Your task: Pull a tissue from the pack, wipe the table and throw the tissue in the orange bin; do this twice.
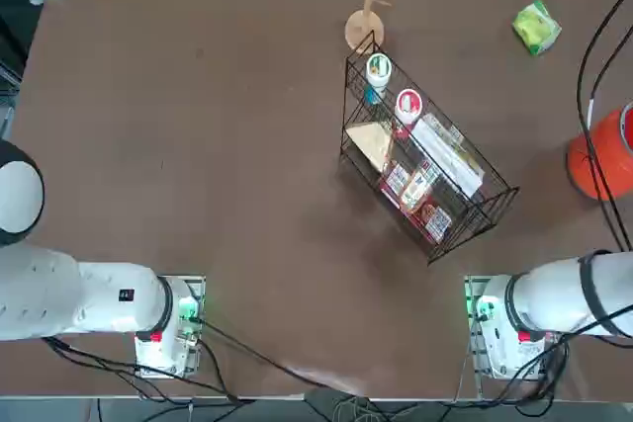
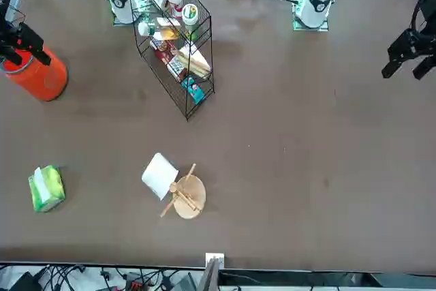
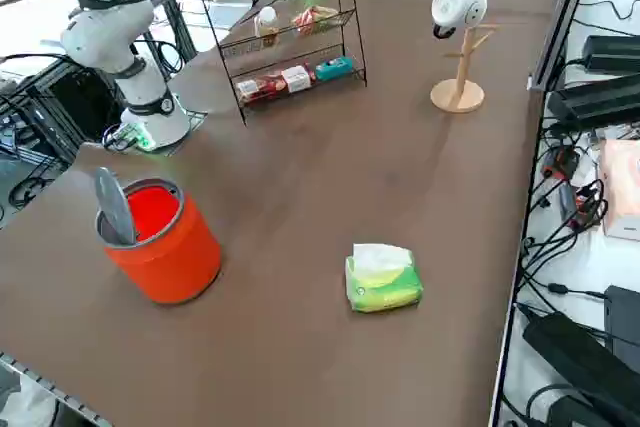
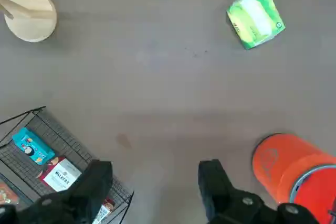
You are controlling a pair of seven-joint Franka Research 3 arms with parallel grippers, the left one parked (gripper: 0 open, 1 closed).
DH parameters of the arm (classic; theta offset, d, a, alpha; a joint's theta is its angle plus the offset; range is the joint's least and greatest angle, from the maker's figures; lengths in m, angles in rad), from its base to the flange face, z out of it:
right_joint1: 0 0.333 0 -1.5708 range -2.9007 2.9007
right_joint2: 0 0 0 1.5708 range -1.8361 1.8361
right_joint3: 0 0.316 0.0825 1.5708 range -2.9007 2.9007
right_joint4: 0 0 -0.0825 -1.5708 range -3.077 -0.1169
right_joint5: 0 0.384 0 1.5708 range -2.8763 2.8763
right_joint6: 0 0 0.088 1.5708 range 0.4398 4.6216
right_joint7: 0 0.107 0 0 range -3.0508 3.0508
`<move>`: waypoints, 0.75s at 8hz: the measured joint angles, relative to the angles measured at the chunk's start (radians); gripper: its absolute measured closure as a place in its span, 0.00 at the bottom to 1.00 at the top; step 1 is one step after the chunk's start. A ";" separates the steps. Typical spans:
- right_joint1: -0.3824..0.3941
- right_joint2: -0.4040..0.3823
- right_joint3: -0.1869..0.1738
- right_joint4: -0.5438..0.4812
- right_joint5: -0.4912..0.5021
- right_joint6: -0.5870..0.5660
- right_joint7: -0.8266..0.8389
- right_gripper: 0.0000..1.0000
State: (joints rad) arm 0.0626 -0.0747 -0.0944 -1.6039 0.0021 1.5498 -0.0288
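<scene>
While its two fingers stand spread wide and empty, the right gripper (image 4: 155, 184) hangs high above the table (image 1: 198, 145), near the orange bin (image 4: 286, 163) and the black wire basket (image 1: 425, 170). The pack (image 4: 255, 17) lies well apart toward the far edge, white tissue showing on top, level with the paper roll stand (image 4: 29, 8). To do it well, I judge: come straight down, pinch only that white tuft, lift slowly.

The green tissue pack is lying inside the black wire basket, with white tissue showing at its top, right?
Not quite. The tissue pack lies on the bare table, well apart from the wire basket and nearer the orange bin, as the right side view shows. White tissue does show at its top. The open right gripper hangs above the table, holding nothing.
</scene>
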 joint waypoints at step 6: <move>0.000 0.005 0.000 0.001 -0.010 0.005 0.000 0.00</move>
State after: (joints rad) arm 0.0627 -0.0695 -0.0944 -1.6025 -0.0080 1.5544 -0.0289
